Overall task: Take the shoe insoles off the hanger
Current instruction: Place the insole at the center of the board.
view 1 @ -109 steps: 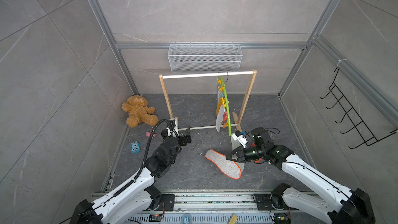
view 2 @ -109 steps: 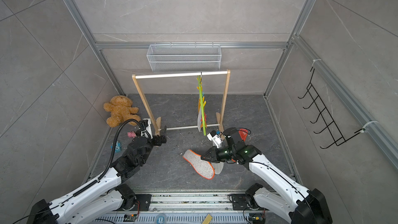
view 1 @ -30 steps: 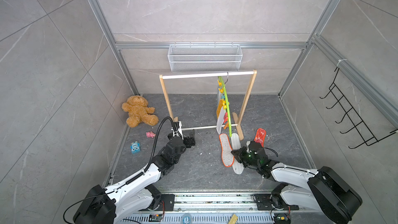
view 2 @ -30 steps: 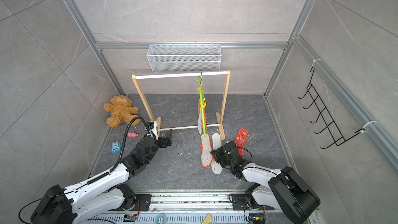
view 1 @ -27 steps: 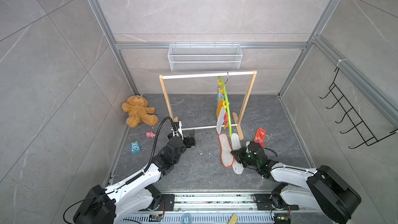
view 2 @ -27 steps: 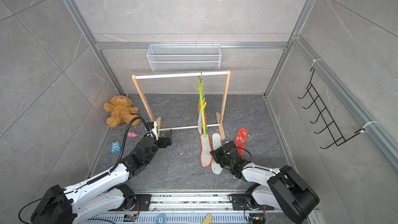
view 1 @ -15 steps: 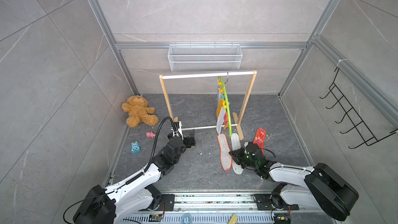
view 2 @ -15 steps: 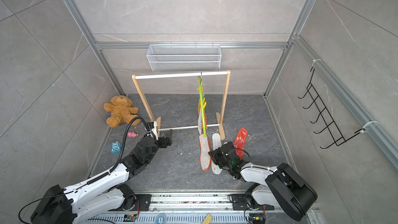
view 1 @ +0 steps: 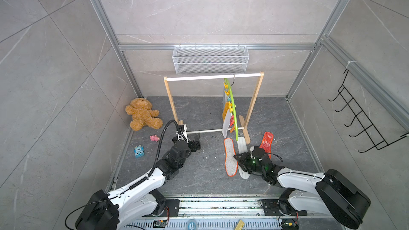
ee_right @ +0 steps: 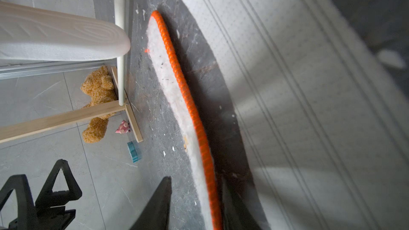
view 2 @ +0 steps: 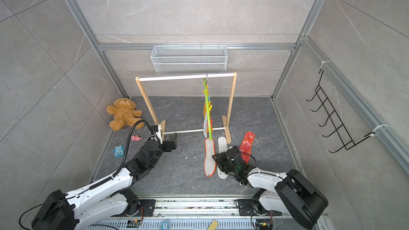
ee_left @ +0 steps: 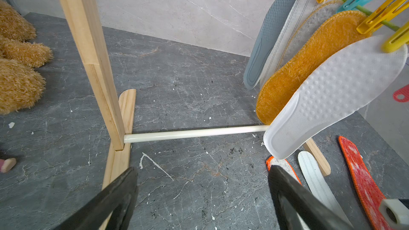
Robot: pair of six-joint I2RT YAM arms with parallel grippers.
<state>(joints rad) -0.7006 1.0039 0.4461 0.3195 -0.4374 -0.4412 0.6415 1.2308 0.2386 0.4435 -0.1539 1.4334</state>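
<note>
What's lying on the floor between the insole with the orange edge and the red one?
A pale striped insole lies flat between the orange-rimmed insole and the red insole. Both top views show it.

The lime-green hanger (view 1: pixel 234 111) is hanging by its dark hook, far back and right of centre. Its curved bar is running edge-on toward the near side and carrying yellow, blue, red and orange clips. Five insoles are dangling from it, far to near:

- the blue-grey insole (ee_left: pixel 265 40)
- the hanging striped insole (ee_left: pixel 296 12)
- the beige-grey felt insole (ee_left: pixel 314 25)
- the orange-yellow plush insole (ee_left: pixel 309 63)
- the white dimpled insole (ee_left: pixel 336 94)

Three more are lying flat on the floor (view 1: pixel 199 173) below its near end, lengthwise and side by side. The grey orange-rimmed insole (view 1: pixel 229 158) is lying leftmost, the second striped insole (view 1: pixel 240 146) just beside it, and the red mesh insole (view 1: pixel 266 139) further right, slightly apart.
</note>
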